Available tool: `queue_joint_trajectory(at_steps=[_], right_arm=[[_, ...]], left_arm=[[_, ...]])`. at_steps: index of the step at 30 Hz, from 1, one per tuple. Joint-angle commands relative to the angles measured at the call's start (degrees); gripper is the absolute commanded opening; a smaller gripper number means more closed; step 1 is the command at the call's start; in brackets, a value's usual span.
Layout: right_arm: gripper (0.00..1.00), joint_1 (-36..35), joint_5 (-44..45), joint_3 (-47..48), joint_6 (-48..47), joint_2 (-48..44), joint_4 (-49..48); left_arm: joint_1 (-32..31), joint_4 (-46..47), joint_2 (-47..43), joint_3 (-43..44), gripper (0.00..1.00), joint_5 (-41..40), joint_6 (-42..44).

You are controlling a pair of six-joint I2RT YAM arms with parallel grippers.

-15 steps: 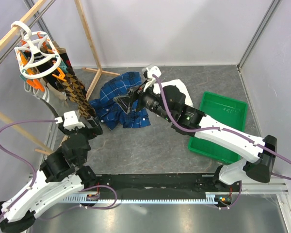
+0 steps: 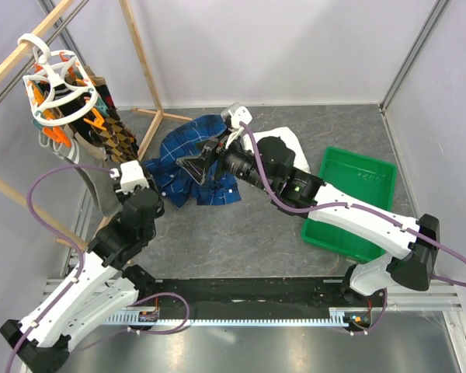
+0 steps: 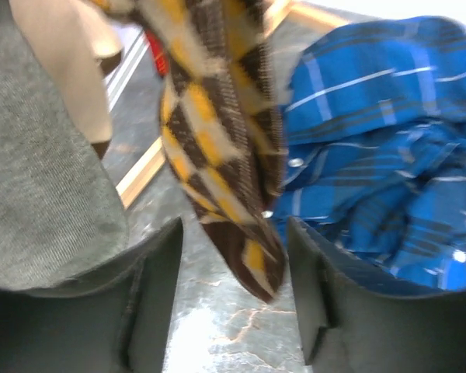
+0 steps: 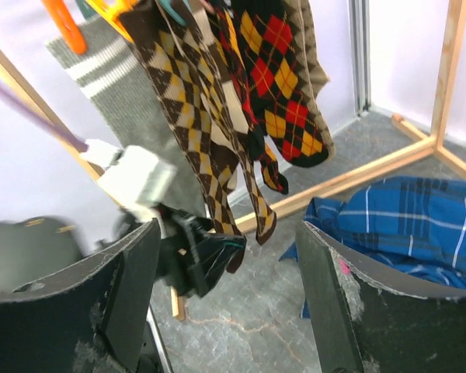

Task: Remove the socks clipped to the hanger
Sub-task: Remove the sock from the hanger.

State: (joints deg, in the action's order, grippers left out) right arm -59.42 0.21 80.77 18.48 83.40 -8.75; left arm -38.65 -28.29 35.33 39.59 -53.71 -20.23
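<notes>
**Tally from my station**

I count one hanger (image 2: 54, 81), at least four socks (image 4: 283, 101) (overlap hides any more), one blue plaid shirt (image 2: 182, 155), one white towel (image 2: 293, 144), one green tray (image 2: 356, 190), and two grippers: left gripper (image 3: 233, 233), right gripper (image 4: 227, 233).

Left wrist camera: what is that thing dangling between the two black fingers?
The toe of a brown-and-yellow checkered sock hangs between the open fingers of the left end effector, shown in the left wrist view. The grey table shows below it.
</notes>
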Motion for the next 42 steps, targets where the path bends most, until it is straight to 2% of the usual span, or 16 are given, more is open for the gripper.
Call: queue_joint_trajectory(at_steps=[1,3,4,5,11,14,18,23,28,32,38,42], right_arm=[[0.77,-0.1,-0.7,0.7,-2.1,-3.0,-4.7],[0.75,-0.1,1.5,1.9,-1.4,-2.6,-6.5],[0.74,-0.1,2.9,3.0,0.6,-1.7,-6.7],[0.72,-0.1,3.7,4.1,1.4,-1.0,-6.7],[0.63,-0.1,1.0,15.3,5.5,7.1,-4.8],[0.59,-0.1,0.0,19.9,6.1,11.0,-4.0],[0.58,-0.2,-8.9,26.7,3.9,16.9,-4.7],[0.54,-2.1,-4.4,36.0,1.4,22.8,-0.1],[0.60,-6.0,3.6,41.4,-7.4,26.7,2.0],[0.63,-8.0,6.5,45.2,-13.3,29.1,2.1],[0.67,-9.3,6.4,49.8,-19.2,32.7,0.9],[0.75,-9.7,7.9,52.6,-23.0,35.1,0.0]], left_arm=[[5.8,-1.3,4.8,3.0,0.36,8.0,-1.0],[5.9,-1.4,6.2,5.1,0.19,11.6,0.0],[5.9,-1.3,6.3,5.9,0.06,12.9,0.8],[5.9,-1.2,6.2,6.2,0.02,15.7,0.9],[5.9,3.0,-0.5,3.7,0.02,29.7,3.5],[5.8,2.4,-2.8,2.9,0.02,32.5,3.4],[5.9,2.7,-4.1,2.0,0.02,38.1,3.4],[5.8,2.5,-4.0,2.2,0.02,44.1,3.7],[5.8,2.4,-5.9,1.3,0.02,45.9,3.7],[5.8,2.1,-7.3,1.2,0.02,47.1,4.1],[5.8,1.7,-9.1,0.8,0.02,49.8,3.8],[5.8,1.7,-9.8,1.0,0.02,50.8,3.9]])
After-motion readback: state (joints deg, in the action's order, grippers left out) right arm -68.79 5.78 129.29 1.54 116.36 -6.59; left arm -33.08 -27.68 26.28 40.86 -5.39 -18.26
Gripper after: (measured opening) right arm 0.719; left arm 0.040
